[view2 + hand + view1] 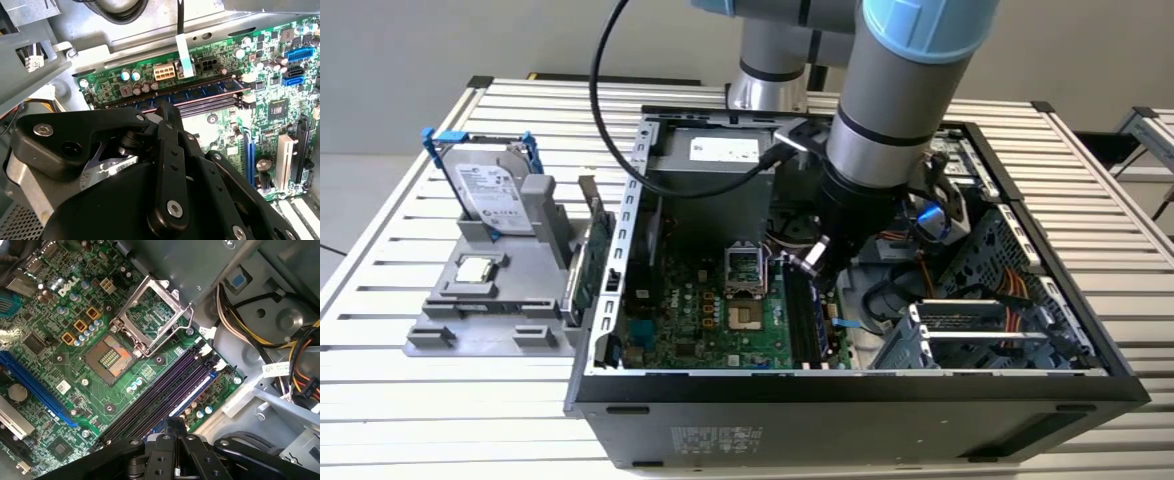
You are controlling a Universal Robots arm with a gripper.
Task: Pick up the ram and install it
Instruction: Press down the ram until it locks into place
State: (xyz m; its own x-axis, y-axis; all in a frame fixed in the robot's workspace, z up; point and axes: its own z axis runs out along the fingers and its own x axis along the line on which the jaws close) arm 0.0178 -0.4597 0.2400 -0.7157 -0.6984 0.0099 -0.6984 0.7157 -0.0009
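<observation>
The ram (210, 91) is a long blue-green stick standing in the outermost memory slot of the motherboard (45, 340), seen edge-on in the first wrist view (192, 392) and as a dark strip in the exterior view (823, 325). My gripper (811, 262) reaches down into the open computer case (854, 385). Its black fingers are drawn together on the stick's top edge, around its middle, in both wrist views (174, 424) (168, 107). The part of the stick under the fingers is hidden.
Empty dark memory slots (150, 405) run beside the ram, and the open processor socket (112, 357) lies close by. Cable bundles (260, 335) and a drive cage (987, 320) crowd the case. Outside, a grey fixture (480, 310) holds a hard drive (494, 190), a silver chip (478, 268) and an expansion card (594, 250).
</observation>
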